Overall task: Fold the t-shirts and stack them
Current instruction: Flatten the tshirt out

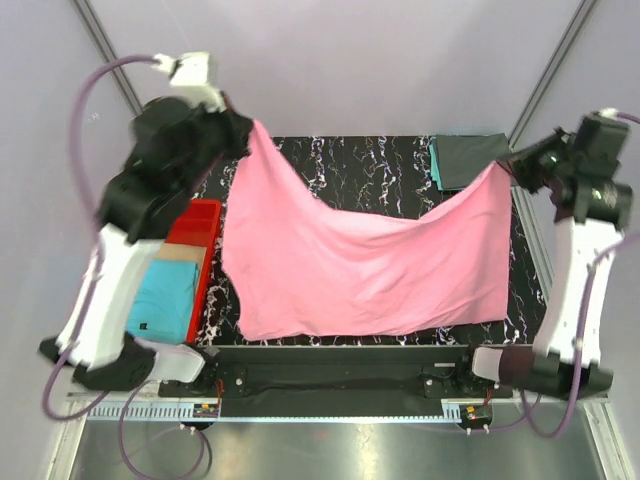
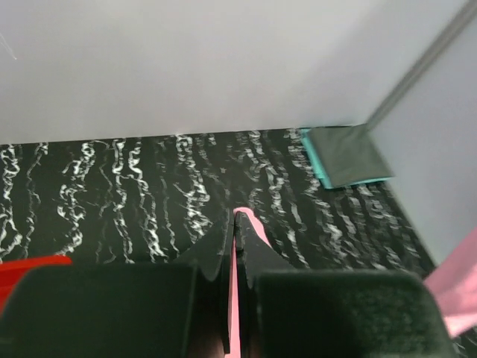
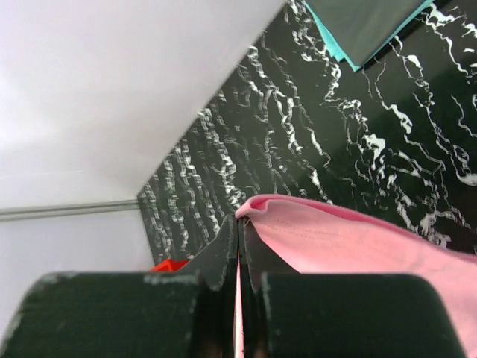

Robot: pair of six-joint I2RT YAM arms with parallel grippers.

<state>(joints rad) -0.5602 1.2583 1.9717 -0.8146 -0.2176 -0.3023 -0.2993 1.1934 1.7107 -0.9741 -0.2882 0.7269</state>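
Observation:
A bright pink t-shirt [image 1: 370,260] hangs spread between both arms above the black marbled table [image 1: 370,165]. My left gripper [image 1: 245,128] is shut on its upper left corner, and pink cloth [image 2: 237,298] shows pinched between the fingers [image 2: 212,250]. My right gripper [image 1: 508,165] is shut on the upper right corner, where the pink cloth [image 3: 358,242] drapes off to the left. A folded dark grey t-shirt [image 1: 470,158] lies on a folded teal one [image 1: 436,165] at the back right. A light blue t-shirt [image 1: 165,300] lies in the red bin [image 1: 200,225].
The red bin stands at the table's left edge beside the left arm. Grey walls close in the back and sides. The pink shirt's lower hem hangs near the table's front edge [image 1: 340,345].

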